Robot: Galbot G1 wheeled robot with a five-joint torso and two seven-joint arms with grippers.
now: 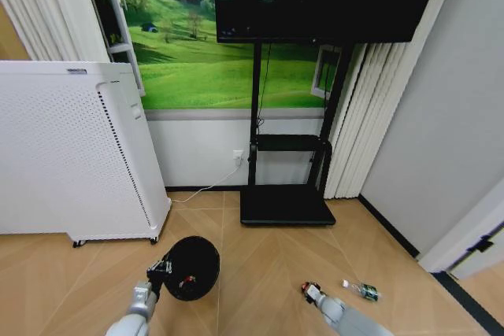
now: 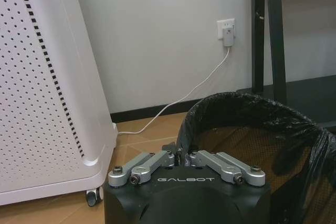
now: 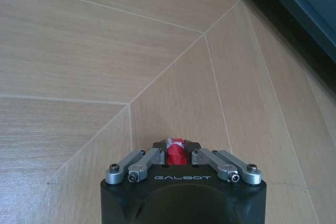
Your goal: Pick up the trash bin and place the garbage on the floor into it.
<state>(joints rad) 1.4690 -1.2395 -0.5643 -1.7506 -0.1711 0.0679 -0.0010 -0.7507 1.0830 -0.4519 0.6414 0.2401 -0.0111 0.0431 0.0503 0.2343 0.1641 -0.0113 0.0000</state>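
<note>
Head view first: the left hand [image 1: 163, 267] is pinched together on the left rim of the small black round mesh trash bin [image 1: 194, 267], which is tipped so its mouth faces us, near the foot of the tall white perforated appliance [image 1: 71, 155]. Something small and reddish sits inside. From the left wrist, the thin black bag liner [image 2: 247, 109] drapes over the rim right at the fingertips, so that grip is on slick film over wire; I'd judge the bin light and stiff enough to carry by the rim, though it may swing.

Over on the right, the right hand [image 1: 313, 292] is closing on a red-and-white scrap [image 3: 175, 151], soft and crumpled, weighing next to nothing, easy to squeeze. Just beyond it, on the wooden floor [image 1: 268, 249], lies the small clear bottle with the green label [image 1: 361, 290]. It is round and smooth, likely to roll, best taken across the middle.
</note>
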